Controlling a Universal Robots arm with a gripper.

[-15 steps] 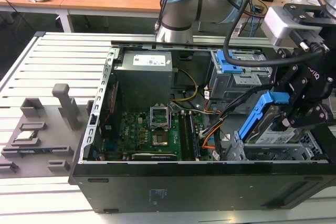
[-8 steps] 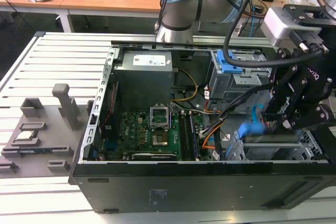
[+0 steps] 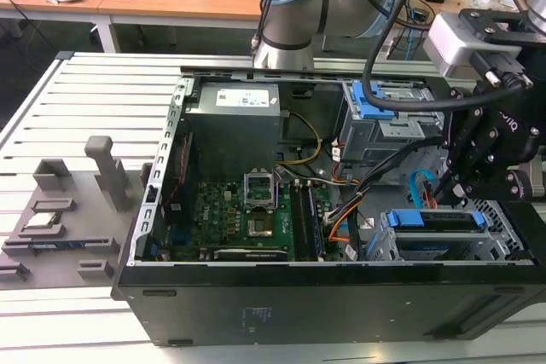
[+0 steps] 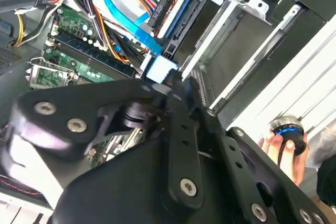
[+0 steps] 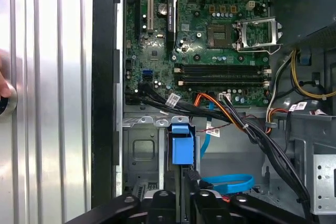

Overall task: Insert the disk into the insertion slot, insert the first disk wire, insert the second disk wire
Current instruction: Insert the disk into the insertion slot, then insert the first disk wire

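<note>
The disk (image 5: 182,148) is already seated in the insertion slot (image 5: 139,150). It stands at the corner of the open computer case (image 3: 256,296) nearest the camera, on the exterior view's right, with its blue carrier tab rising above the metal. The pincer (image 4: 170,80) hangs just over the disk's end. It appears closed on the plug of the flat blue wire (image 4: 134,27), which is touching or just beside the drive's socket. By this reading, the first step is done, the first wire is in hand, and the second wire is left.
</note>
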